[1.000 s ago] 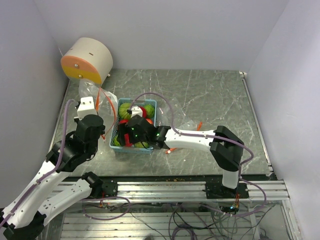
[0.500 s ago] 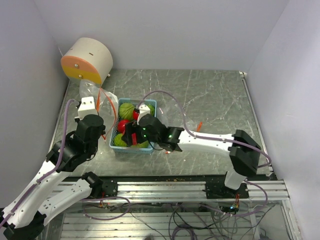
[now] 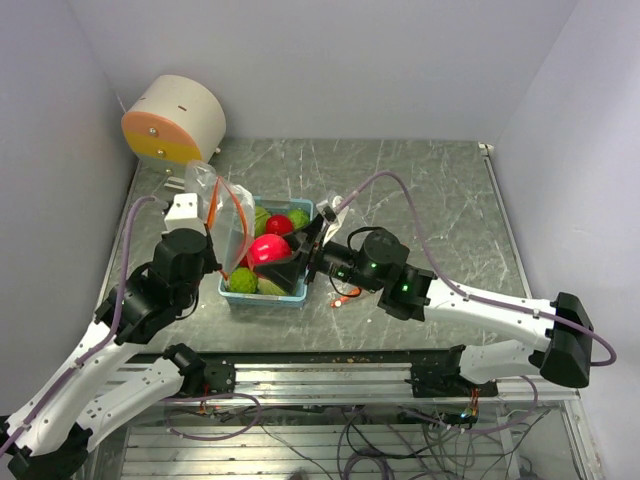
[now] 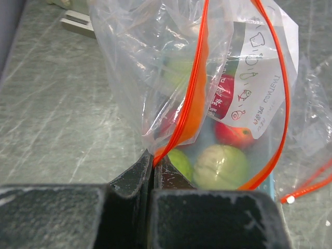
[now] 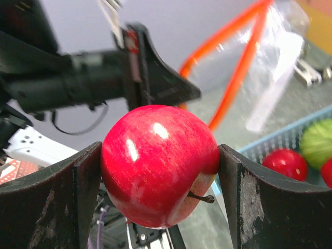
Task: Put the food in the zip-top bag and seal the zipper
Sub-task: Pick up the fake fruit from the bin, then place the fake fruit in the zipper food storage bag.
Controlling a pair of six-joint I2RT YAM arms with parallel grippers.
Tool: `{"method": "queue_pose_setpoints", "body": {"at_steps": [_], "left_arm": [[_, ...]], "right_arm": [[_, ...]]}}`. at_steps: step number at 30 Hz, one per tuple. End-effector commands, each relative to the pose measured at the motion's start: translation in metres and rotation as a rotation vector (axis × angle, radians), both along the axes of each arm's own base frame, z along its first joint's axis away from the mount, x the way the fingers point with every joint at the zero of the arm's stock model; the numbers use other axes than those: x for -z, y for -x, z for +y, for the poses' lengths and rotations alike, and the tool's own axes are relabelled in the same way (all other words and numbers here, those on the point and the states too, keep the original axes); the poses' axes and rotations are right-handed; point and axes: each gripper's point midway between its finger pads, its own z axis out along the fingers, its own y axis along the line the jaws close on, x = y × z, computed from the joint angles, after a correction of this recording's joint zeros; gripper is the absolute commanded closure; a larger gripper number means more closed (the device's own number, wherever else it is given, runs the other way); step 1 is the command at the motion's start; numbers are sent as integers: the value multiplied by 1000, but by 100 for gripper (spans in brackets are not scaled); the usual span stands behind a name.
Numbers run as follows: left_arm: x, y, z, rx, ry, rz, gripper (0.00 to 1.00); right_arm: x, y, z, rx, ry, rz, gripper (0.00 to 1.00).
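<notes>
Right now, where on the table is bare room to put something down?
Bare: the right half of the table, from the right arm out to the right rail, and the far strip behind the blue tray. Crowded: around the tray, where the left tool holds the bag and the right tool holds the red apple.

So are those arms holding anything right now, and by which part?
Yes. The right end effector grips a red apple across its sides; the left end effector pinches the zip-top bag at its orange zipper rim.
</notes>
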Motion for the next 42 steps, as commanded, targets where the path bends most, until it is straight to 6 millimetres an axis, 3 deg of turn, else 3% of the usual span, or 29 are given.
{"method": "queue_pose_setpoints", "body": {"at_steps": [1, 6, 8, 10, 18, 25, 31, 40, 42], "left_arm": [[3, -5, -31, 113, 112, -16, 93], [14, -8, -58, 203, 184, -8, 93], [19, -9, -65, 222, 205, 4, 93], [19, -10, -72, 244, 224, 6, 93], [6, 0, -82, 312, 306, -20, 93], [-17, 15, -81, 349, 384, -73, 93], [-22, 19, -83, 365, 417, -79, 93], [-8, 9, -106, 406, 472, -67, 93], [-3, 6, -111, 415, 489, -66, 93]], "right_arm": [[-37, 10, 5, -75, -119, -109, 35], [-48, 14, 16, -118, -162, -131, 35], [-60, 11, 19, -111, -188, -145, 35], [-59, 5, 22, -86, -187, -143, 35], [-29, -40, 20, 93, -145, -97, 35], [36, -80, 12, 222, -40, 0, 36], [74, -106, 7, 354, 129, 17, 37], [60, -107, 14, 383, 171, 1, 34], [68, -113, 7, 457, 240, 5, 33]]}}
